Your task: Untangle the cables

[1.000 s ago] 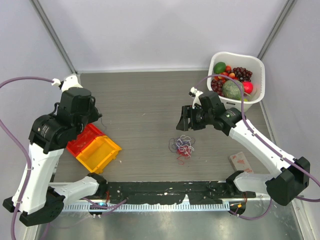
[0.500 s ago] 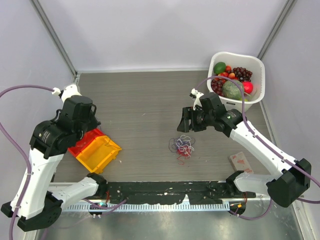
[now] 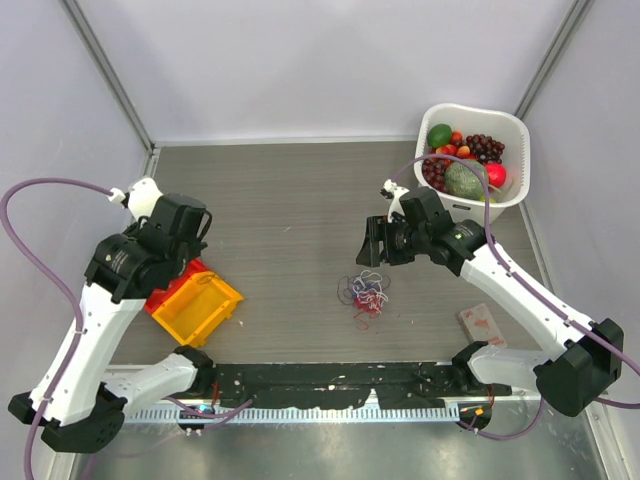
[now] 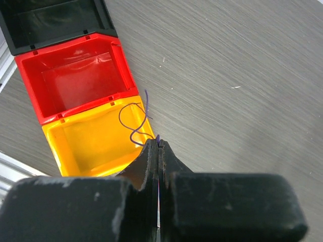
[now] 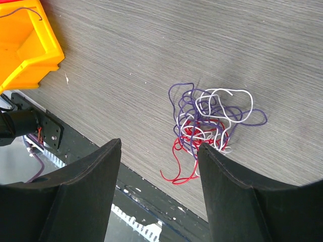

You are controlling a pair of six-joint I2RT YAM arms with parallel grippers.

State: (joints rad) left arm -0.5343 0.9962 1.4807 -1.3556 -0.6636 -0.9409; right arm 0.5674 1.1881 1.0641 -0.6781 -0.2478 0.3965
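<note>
From above, the left arm (image 3: 110, 300) folds over the red bin (image 3: 158, 296). Its wrist hides its fingers, so here we cannot tell what they do. The right gripper (image 3: 372, 243) hangs just beyond the cables (image 3: 365, 293), apart from them, and its dark fingers blur together. The cables lie in a small red, white and purple tangle on the surface (image 3: 280, 210), well apart from the yellow bin (image 3: 200, 305). A white basket (image 3: 500, 120) of fruit sits far right. A small pinkish block (image 3: 483, 323) near the right arm's base is too small for us to identify.

In the left wrist view, the left gripper (image 4: 158, 145) is pressed closed, pinching one thin purple wire (image 4: 135, 123) at its tips. The wire curls over the yellow bin's rim; its lower end is hidden between the fingers. A black bin (image 4: 50, 20) is cut off at the top.

In the right wrist view, the right gripper stands wide open above the surface, holding nothing. The tangle shows between its fingers, nearer the right one, which covers its lower edge. The yellow bin's corner is cut off upper left.
</note>
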